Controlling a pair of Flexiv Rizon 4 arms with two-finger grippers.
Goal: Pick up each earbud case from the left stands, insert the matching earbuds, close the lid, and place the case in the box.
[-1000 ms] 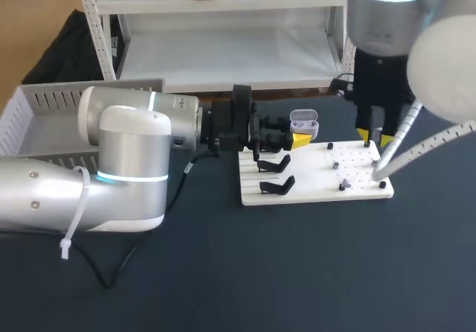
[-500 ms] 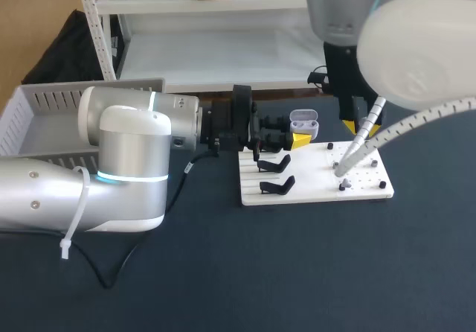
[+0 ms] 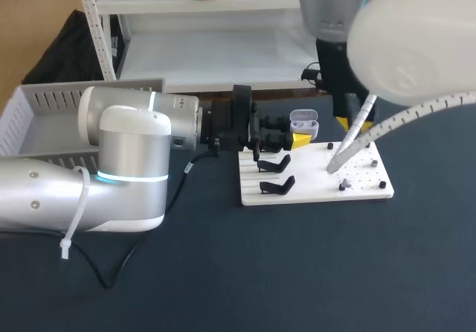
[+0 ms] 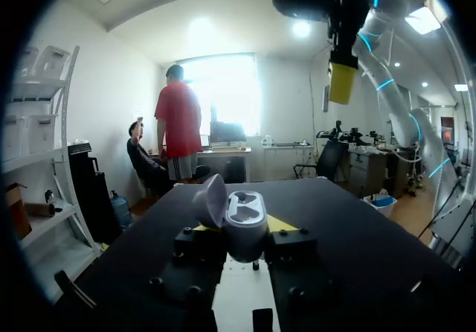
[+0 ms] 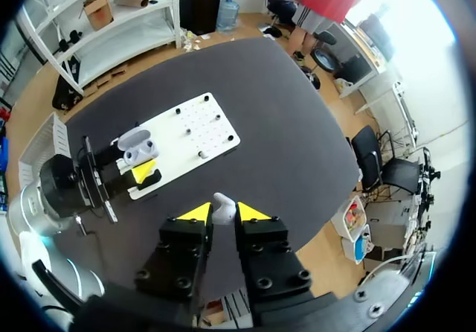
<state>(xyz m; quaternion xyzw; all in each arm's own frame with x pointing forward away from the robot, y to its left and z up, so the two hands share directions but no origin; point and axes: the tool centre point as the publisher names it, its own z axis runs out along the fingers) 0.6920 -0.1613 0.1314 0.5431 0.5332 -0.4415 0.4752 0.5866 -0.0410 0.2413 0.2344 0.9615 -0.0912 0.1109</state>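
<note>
My left gripper [image 3: 295, 136] is shut on a pale open earbud case [image 3: 303, 123], held level at the back edge of the white board [image 3: 312, 190]. In the left wrist view the case [image 4: 243, 226] sits between the yellow tips with its lid up and both wells showing. My right gripper [image 5: 223, 213] is shut on a small white earbud [image 5: 222, 202], high above the table. Below it lie the case [image 5: 137, 147] and the board [image 5: 197, 132]. In the head view my right gripper [image 3: 343, 126] hangs just right of the case.
Two black stands [image 3: 275, 165] [image 3: 278, 185] stand bare on the board's left half. A few small pieces [image 3: 343, 186] sit on its perforated right half. A grey slatted box [image 3: 33, 105] stands at the far left, behind my left arm.
My right arm has swung left from the board's right end to just beside the held case. The left arm and the case have kept still.
</note>
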